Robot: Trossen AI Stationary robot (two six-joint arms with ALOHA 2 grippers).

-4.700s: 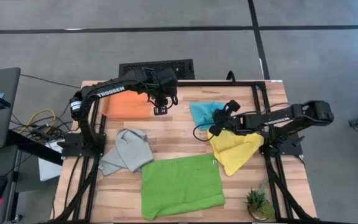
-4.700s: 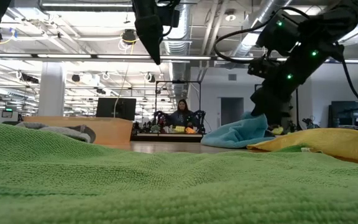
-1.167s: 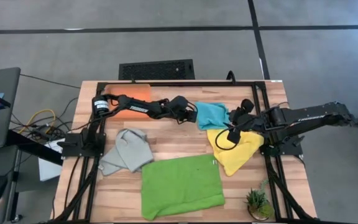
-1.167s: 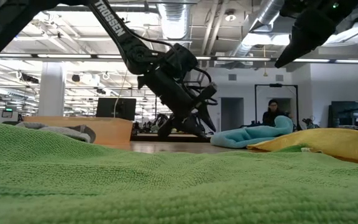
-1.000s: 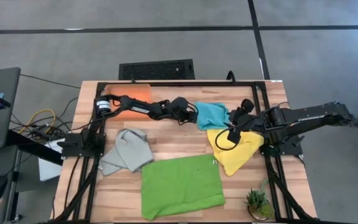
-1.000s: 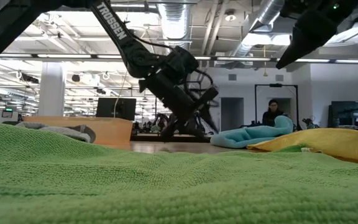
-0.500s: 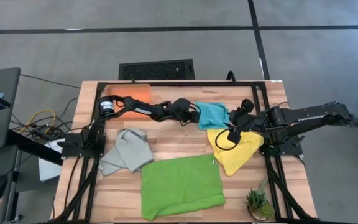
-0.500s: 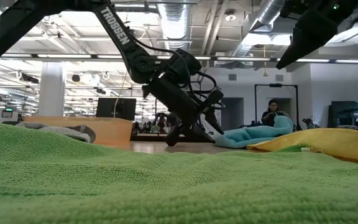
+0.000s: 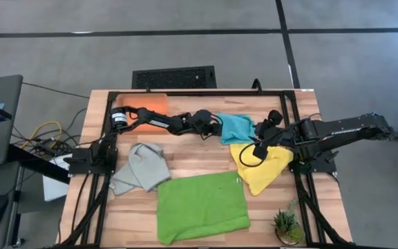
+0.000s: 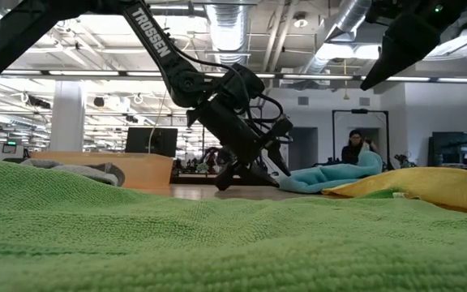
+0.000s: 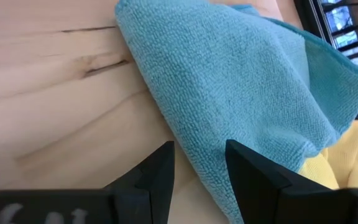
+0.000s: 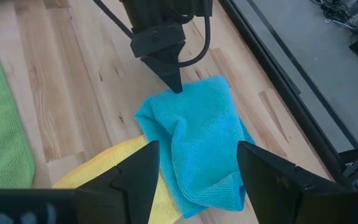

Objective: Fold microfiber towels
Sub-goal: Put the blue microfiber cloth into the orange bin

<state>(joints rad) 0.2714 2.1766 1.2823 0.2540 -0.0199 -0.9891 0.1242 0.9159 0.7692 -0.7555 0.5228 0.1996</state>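
A wooden desk (image 9: 192, 155) seen from above holds four cloths and two dark robot arms. The left arm stretches low across the back of the desk, and its hand (image 9: 218, 128) sits at the near edge of the blue cloth (image 9: 236, 127), which lies crumpled toward the back right. In the left wrist view the two fingers (image 11: 160, 174) stand a little apart, straddling the cloth's hem with the fabric between them; they are not pressed together on it. In the level view the left hand (image 10: 252, 170) tilts down with its tips at the desk surface, right beside the blue cloth (image 10: 327, 176).

The right arm reaches in from the right side, and its hand (image 9: 262, 135) hangs above the spot where the blue cloth meets the yellow cloth (image 9: 262, 166). Its fingers (image 12: 135, 180) are spread wide and hold nothing.

The yellow cloth lies crumpled just in front of the blue one, touching it. A green cloth (image 9: 201, 206) is spread flat at the front centre. A grey cloth (image 9: 142, 167) lies bunched at the front left. An orange bin (image 9: 146, 113) sits at the back left, partly under the left arm. A small potted plant (image 9: 287, 225) stands at the front right corner.
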